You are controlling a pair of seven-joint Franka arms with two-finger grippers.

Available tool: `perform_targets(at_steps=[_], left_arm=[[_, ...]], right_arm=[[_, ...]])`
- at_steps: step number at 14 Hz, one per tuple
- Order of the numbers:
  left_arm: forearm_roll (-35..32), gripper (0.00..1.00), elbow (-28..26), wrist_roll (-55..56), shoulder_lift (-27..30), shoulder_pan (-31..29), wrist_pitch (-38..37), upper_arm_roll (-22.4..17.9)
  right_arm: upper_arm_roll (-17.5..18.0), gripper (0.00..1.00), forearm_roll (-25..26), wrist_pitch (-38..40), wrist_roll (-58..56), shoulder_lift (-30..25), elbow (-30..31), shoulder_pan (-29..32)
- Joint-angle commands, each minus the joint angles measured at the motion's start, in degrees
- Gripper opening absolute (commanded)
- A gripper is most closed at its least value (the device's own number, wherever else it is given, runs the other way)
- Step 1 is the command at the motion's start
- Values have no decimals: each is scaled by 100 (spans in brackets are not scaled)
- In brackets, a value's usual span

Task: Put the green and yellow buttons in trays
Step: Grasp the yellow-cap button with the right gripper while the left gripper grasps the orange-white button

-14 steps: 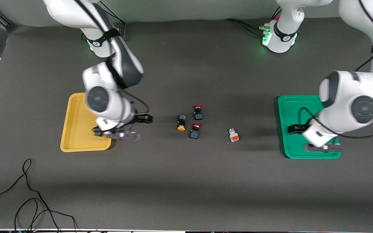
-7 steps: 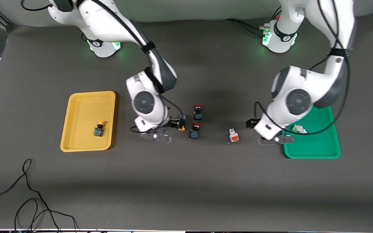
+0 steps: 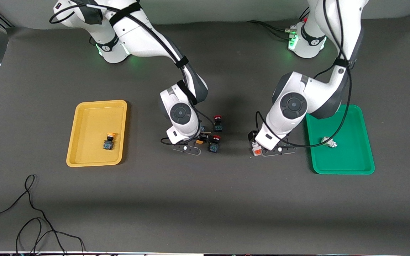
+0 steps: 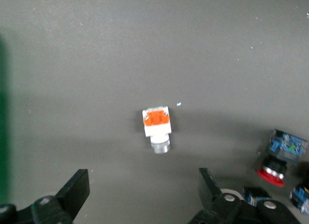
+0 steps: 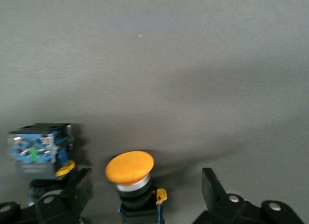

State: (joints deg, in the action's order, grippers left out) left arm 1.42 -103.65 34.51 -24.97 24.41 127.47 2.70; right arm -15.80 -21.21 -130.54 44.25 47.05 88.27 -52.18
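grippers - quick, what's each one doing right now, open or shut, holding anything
Left gripper: open, empty, over the white switch with the orange part.
Right gripper: open, empty, straddling the yellow-capped switch.

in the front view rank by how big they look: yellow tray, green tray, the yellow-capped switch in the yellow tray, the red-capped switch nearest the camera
1-2. yellow tray and green tray: look alike, no ranking.
3-4. yellow-capped switch and red-capped switch: both tiny, alike.

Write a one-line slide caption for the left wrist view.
Open left gripper poised over a white switch with an orange part lying on the dark table, red-capped switch nearby.
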Motion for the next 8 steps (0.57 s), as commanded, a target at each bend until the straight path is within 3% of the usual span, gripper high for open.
perform_targets(at_steps=[1,2,4,5,8], left_arm=[[51,100,65,153,-437,64,409,-85],[51,100,65,188,-578,64,549,-85],[34,100,65,381,-885,72,970,-85],[34,100,65,416,-991,90,1103,-85],[25,98,73,425,-1115,125,1139,-85]], right_arm=[[15,98,-173,-120,22,199,-144,-47],[42,80,-173,-147,4,234,-144,-38],[42,5,-173,-139,-4,252,-144,-29],[42,0,-164,-139,-13,226,-144,-29],[16,0,-164,-95,-39,51,-161,32]])
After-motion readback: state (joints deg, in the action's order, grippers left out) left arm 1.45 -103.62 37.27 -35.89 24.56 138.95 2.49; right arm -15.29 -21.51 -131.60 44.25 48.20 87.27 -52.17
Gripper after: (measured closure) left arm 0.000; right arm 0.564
